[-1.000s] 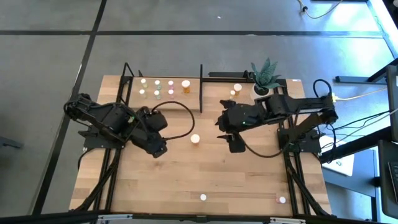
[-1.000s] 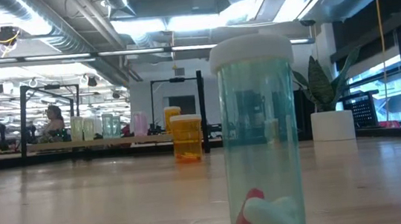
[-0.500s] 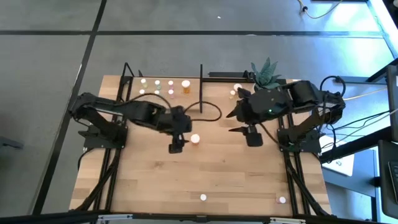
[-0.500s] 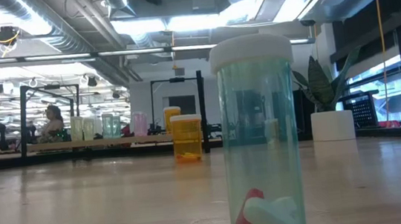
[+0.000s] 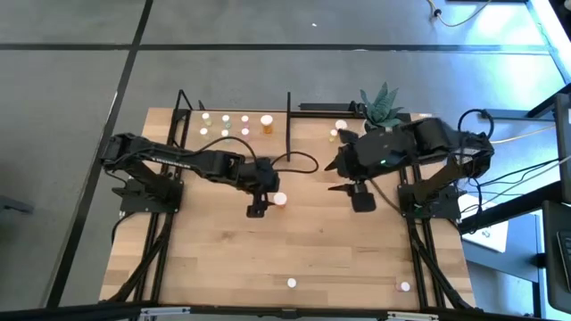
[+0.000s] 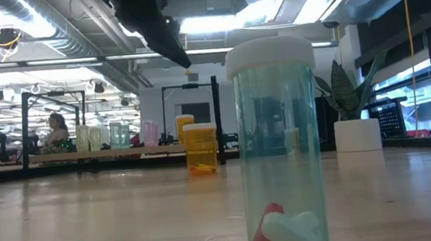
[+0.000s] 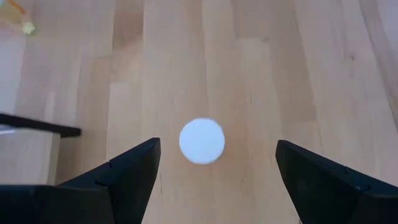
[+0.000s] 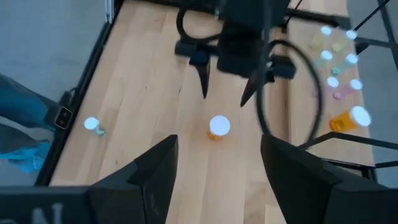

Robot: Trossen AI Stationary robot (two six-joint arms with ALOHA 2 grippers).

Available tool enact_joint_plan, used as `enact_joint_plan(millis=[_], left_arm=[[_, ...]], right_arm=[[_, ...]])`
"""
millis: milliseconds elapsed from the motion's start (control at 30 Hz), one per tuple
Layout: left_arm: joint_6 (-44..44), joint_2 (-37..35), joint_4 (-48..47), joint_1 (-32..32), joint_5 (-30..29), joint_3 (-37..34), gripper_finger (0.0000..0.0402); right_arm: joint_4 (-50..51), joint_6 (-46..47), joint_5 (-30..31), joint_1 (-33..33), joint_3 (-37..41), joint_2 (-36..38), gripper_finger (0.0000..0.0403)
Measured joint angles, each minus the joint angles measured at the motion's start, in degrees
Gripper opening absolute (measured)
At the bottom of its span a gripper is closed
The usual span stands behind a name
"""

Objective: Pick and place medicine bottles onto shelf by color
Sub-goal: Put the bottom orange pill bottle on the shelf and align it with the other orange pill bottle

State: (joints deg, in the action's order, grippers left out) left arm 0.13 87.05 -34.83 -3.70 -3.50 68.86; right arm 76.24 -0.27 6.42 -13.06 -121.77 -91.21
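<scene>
An orange medicine bottle point(image 5: 280, 199) with a white cap stands upright on its base at the table's middle. It also shows in the low view point(image 6: 201, 148). My left gripper point(image 5: 259, 208) hangs open above it and points down. In the left wrist view the cap point(image 7: 202, 140) lies between its two fingers, which stay clear of it. My right gripper point(image 5: 359, 197) is open and empty, to the right of the bottle. The shelf point(image 5: 190, 125) at the far left holds several bottles point(image 5: 225, 125). A green bottle point(image 6: 278, 146) stands near the table's near edge.
A white pot with a plant point(image 5: 382, 111) stands at the far edge, with two bottles point(image 5: 339, 128) beside it. One more bottle stands at the near edge. The black upright bar point(image 5: 288, 111) marks the shelf's right end.
My left gripper has gone toward the table's right, over to the orange bottle, and has come down into the low view. My right gripper has drawn back toward the table's right and far edges. The bottles have kept still.
</scene>
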Motion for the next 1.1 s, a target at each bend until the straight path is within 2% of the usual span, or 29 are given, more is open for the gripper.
enact_joint_plan(millis=[167, 433, 733, 1000, 1100], left_arm=[[-3.84, -2.46, -7.25, -0.91, -1.66, 2.86, 0.0312], [-11.81, -12.53, -16.36, -4.40, -8.49, 3.22, 0.0312], [-15.02, -20.74, -17.01, -6.99, -12.49, 3.22, 0.0312], [-15.05, -22.36, -17.08, -6.99, -12.51, 3.22, 0.0312], [-15.03, -22.36, -17.16, -6.99, -12.48, 3.22, 0.0312]], right_arm=[[-6.48, -2.56, -0.02, 0.59, 9.53, -0.66, 0.0231], [-20.43, -2.88, -0.57, 3.55, 21.19, -2.50, 0.0231], [-26.25, -7.67, -3.08, 4.28, 22.31, -9.66, 0.0232], [-28.69, -10.29, -3.85, 5.63, 22.29, -12.22, 0.0241], [-29.25, -7.23, -3.70, 6.37, 22.25, -12.45, 0.0241]])
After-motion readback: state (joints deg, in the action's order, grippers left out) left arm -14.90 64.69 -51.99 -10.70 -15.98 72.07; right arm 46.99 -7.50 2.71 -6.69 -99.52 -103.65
